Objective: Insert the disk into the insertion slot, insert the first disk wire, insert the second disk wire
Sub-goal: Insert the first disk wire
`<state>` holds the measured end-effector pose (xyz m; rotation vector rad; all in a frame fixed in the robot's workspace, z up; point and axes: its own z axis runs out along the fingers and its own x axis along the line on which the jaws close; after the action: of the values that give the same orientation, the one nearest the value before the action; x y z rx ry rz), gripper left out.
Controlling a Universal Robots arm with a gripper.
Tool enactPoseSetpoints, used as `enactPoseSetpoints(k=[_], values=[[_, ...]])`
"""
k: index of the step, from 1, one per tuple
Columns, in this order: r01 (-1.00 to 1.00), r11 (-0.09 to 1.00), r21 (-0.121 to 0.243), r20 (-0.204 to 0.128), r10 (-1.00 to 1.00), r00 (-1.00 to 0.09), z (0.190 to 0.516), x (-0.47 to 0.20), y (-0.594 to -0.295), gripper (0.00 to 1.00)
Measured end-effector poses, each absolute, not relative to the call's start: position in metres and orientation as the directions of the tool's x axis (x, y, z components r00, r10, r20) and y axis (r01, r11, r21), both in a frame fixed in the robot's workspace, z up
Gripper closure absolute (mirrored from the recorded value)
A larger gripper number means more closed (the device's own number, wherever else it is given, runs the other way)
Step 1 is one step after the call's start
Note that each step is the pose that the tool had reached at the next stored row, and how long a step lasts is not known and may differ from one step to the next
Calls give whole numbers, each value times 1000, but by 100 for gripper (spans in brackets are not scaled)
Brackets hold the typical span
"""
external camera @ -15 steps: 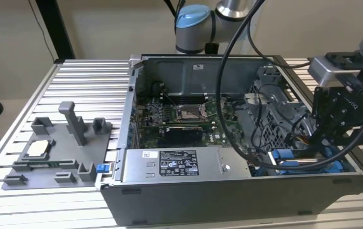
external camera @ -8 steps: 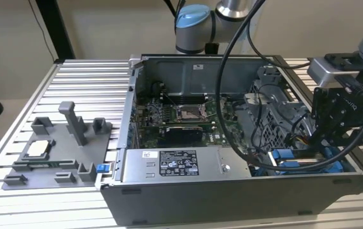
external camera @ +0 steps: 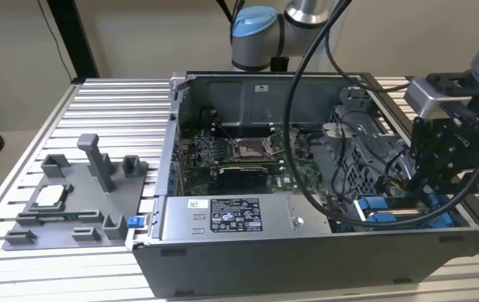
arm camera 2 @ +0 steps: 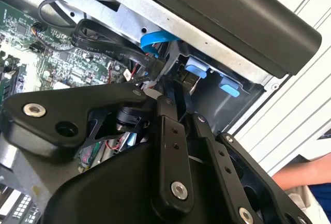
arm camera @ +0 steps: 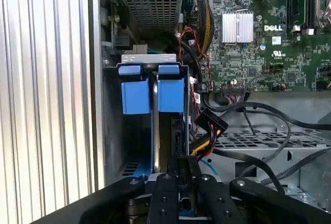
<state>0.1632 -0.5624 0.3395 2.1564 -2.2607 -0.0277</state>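
Observation:
The insertion slot (arm camera: pixel 150 58) is a grey metal bay with two bright blue tabs (arm camera: pixel 135 92) at its mouth, in the case's corner at the exterior view's right (external camera: pixel 382 214). A thin grey edge runs between the tabs; I cannot tell whether that is the disk. My gripper (arm camera: pixel 182 164) hangs just in front of the slot, fingers (arm camera 2: pixel 168 146) close together and shut with nothing seen between them. A black wire connector (arm camera: pixel 211 123) with yellow and red leads hangs free beside the slot. In the second wrist view a black flat cable (arm camera 2: pixel 103 40) ends near my fingertips.
The open computer case (external camera: pixel 306 264) holds the motherboard (external camera: pixel 239 151), a grey power-supply box (external camera: pixel 222 217) and a perforated cage (arm camera: pixel 269 138). A grey fixture (external camera: pixel 71 207) stands on the ribbed table at the exterior view's left. A person's arm (arm camera 2: pixel 305 175) is beyond the case.

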Motion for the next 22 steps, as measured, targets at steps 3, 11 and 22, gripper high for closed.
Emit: enactPoseSetpoints(k=[3, 11, 22], values=[[-999, 47, 24, -1, -999, -47, 339, 162, -562, 100], [-999, 47, 25, -1, -999, -47, 332, 161, -562, 100], [-998, 47, 31, -2, -999, -47, 348, 161, -562, 0]])
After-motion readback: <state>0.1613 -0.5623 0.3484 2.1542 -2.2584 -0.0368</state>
